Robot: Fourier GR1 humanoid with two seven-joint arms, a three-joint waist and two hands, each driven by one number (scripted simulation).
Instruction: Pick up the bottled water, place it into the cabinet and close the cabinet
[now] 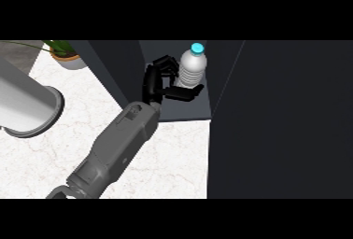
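The bottled water [192,67] is clear with a light blue cap and stands upright inside the dark cabinet [180,111], on its shelf floor. My left hand [157,83] reaches into the opening from the lower left. Its fingers [165,65] curl against the bottle's left side, and the thumb [185,92] lies across the front of the bottle's base, hiding it. The grey forearm [117,140] runs diagonally over the counter. My right hand does not show.
The cabinet's big dark door [289,116] stands open and fills the right side. A large grey cylinder [27,107] lies at the left on the white marble counter [172,158]. A potted plant [66,53] stands at the back left.
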